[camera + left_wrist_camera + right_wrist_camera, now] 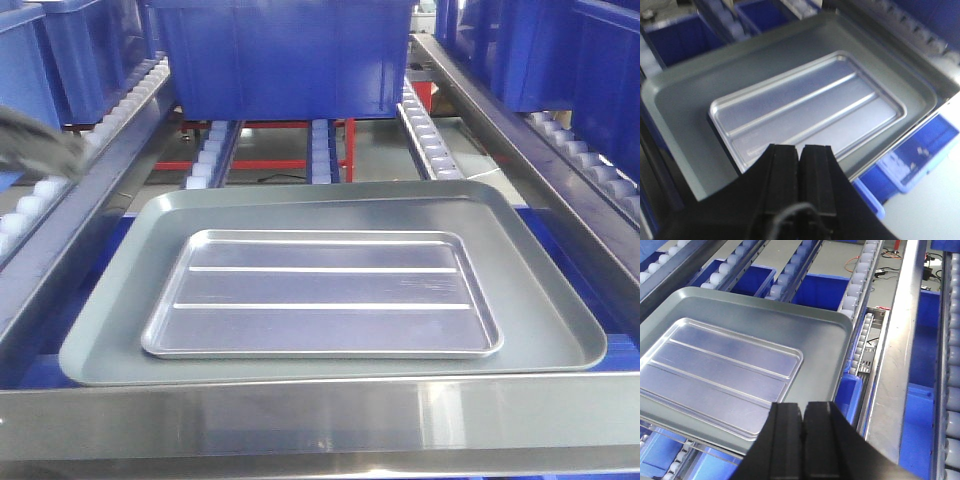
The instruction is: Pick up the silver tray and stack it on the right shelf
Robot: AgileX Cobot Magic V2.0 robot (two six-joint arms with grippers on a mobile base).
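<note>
Lying inside grey tray [110,340]: silver tray [325,295] | both jaws pressed together, empty, clear of it

Left tool [800,167] closed, empty; right tool [803,427] likewise.

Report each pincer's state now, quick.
Left pincer: closed, holding nothing, left of the silver tray.
Right pincer: closed, holding nothing.
</note>
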